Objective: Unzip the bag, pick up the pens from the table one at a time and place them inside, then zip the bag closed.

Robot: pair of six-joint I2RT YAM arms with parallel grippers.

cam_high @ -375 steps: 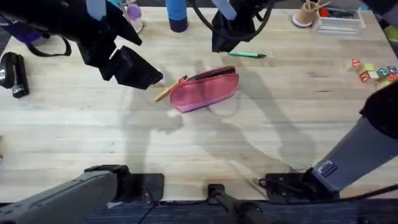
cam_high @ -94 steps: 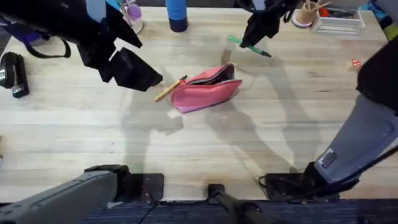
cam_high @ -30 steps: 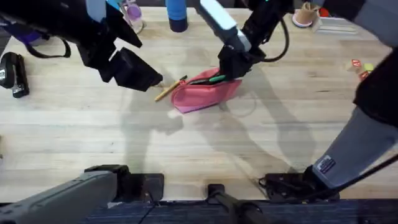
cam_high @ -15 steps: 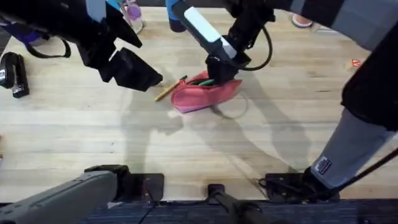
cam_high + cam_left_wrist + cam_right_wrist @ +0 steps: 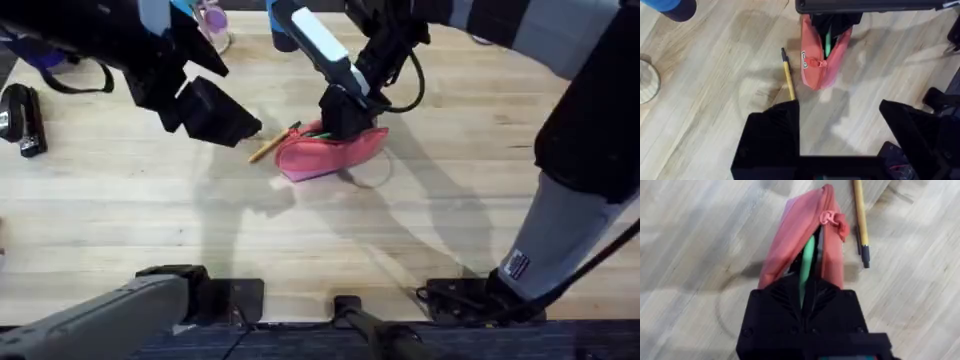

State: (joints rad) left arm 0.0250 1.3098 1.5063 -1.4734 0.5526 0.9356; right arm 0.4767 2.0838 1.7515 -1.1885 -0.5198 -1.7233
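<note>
Your right gripper (image 5: 340,118) sits right over the open mouth of the bag (image 5: 330,150), fingers clamped on the green pen (image 5: 806,262). In the right wrist view the pen runs straight out from between the black fingers and down into the unzipped slot, with the coral fabric spread to either side of it. The zipper pull (image 5: 829,217) sits at the far end of the bag from this gripper.

The yellow-orange pen (image 5: 272,143) lies on the table (image 5: 120,210), just beside the bag's far end, touching or nearly touching it; black tip points away from your left gripper (image 5: 840,145) in the left wrist view (image 5: 788,75).

Your left gripper hangs above the table with its fingers spread wide, nothing between them. The yellow-orange pen lies just ahead of its one finger (image 5: 772,135), the bag a little farther ahead and between the two fingers' lines. The bag stands upright on the table, mouth open.
</note>
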